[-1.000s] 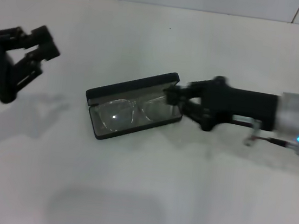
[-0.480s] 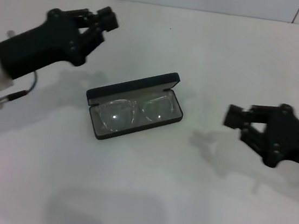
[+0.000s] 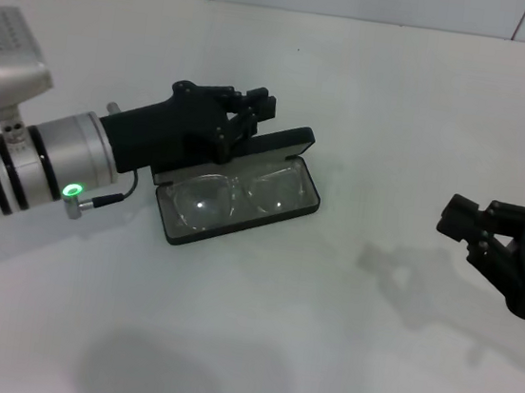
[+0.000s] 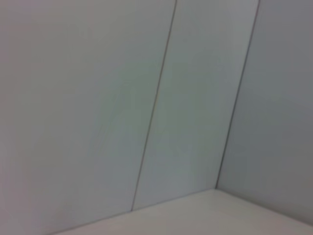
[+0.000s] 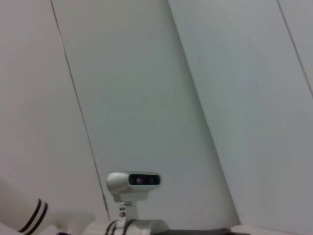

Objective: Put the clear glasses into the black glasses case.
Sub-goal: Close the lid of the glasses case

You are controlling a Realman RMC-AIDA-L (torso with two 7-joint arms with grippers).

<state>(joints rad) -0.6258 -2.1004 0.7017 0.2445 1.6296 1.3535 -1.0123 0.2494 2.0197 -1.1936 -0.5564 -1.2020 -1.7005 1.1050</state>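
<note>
Now the black glasses case (image 3: pixel 234 193) lies open near the middle of the white table (image 3: pixel 338 359), a little toward the far edge, and it sits at an angle to that edge. Its lid (image 3: pixel 278 144) stands up along the far side, and the grey inside faces upward. The clear glasses (image 3: pixel 234 193) lie inside the case, with both lenses flat on the lining (the frame is so transparent that I see it mostly by the reflections on the lenses).

My left gripper (image 3: pixel 254 109) is over the far left part of the case, at the upright lid. From the head view it covers the left end of the lid, so I cannot tell if the fingertips really touch it or only hang just above it. My left fingers are nearly closed. On my left wrist a small green light (image 3: pixel 72 190) is on, and a thin cable (image 3: pixel 114 196) hangs beside it.

My right gripper (image 3: pixel 461 221) is well apart from the case, near the right edge of the table, with nothing in it. Its fingers are nearly closed.

My left wrist view shows only wall panels and a small piece of the table. My right wrist view shows wall panels and a white camera head (image 5: pixel 133 183) farther off.
</note>
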